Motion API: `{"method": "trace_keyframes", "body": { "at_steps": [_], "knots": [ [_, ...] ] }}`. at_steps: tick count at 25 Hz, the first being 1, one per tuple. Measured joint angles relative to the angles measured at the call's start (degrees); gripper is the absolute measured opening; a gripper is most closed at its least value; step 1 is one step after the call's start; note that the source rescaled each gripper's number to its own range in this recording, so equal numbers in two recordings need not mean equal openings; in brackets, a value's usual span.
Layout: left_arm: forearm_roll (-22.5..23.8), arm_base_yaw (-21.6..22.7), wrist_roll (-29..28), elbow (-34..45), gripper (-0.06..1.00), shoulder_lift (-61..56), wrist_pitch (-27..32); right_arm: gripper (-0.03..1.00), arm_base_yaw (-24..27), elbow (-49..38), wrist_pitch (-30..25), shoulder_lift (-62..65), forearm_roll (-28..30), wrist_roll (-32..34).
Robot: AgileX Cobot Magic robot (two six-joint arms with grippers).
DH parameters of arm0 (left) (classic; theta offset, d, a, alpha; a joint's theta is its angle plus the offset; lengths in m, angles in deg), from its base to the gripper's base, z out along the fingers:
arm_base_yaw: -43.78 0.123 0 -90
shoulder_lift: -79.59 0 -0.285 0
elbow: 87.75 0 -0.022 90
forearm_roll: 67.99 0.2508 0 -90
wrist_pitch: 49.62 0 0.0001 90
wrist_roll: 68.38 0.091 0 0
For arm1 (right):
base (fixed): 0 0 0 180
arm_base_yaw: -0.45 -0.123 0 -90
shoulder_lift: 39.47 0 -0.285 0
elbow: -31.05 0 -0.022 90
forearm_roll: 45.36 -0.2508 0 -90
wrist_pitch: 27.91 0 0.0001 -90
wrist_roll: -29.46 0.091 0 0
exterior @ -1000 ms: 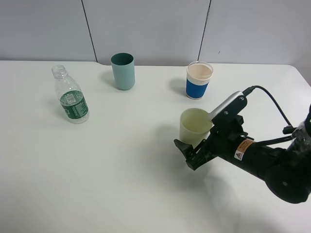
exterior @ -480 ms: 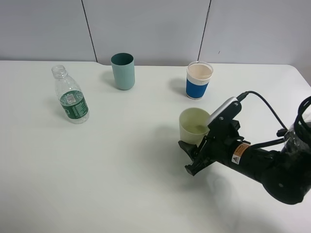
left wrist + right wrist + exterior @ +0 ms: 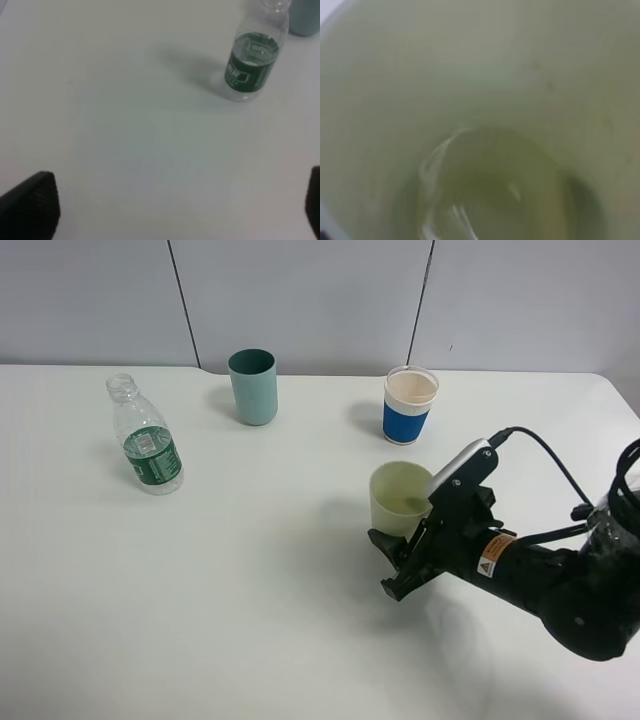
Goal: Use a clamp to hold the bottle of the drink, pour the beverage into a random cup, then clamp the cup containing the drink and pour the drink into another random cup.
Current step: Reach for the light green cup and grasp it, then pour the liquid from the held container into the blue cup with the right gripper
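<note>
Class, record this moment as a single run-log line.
right gripper: shut on yellow-green cup | contents: beverage | left gripper: open, empty | bottle: upright, unheld

right gripper (image 3: 392, 560): jaws open a second ago, now drawn in on the base of the pale yellow-green tumbler (image 3: 396, 502) | right arm (image 3: 540, 585): now lower, nearer the frame's lower right | white bracket (image 3: 462, 466): down from above the tumbler's rim to just beside it
</note>
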Motion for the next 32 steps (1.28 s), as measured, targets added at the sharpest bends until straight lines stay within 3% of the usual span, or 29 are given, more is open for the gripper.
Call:
{"method": "trace_keyframes", "body": {
  "at_steps": [9, 13, 20, 26, 32],
  "knots": [
    [0.0, 0.0, 0.0, 0.0, 1.0, 0.0, 0.0, 0.03, 0.0, 0.0, -0.4, 11.6, -7.4, 1.5],
    [0.0, 0.0, 0.0, 0.0, 1.0, 0.0, 0.0, 0.03, 0.0, 0.1, -4.3, 17.1, -13.1, 1.5],
    [0.0, 0.0, -0.1, 0.0, 1.0, 0.0, 0.0, 0.03, 1.0, 3.9, -15.3, 24.9, -19.2, -0.7],
    [0.0, 0.0, -0.1, 0.0, 1.0, 0.0, 0.0, 0.03, 6.6, 10.7, -29.3, 26.2, -19.0, -1.1],
    [0.0, 0.0, 0.0, 0.0, 1.0, 0.0, 0.0, 0.03, 11.6, 16.5, -38.2, 26.2, -17.5, -1.1]
  ]
}}
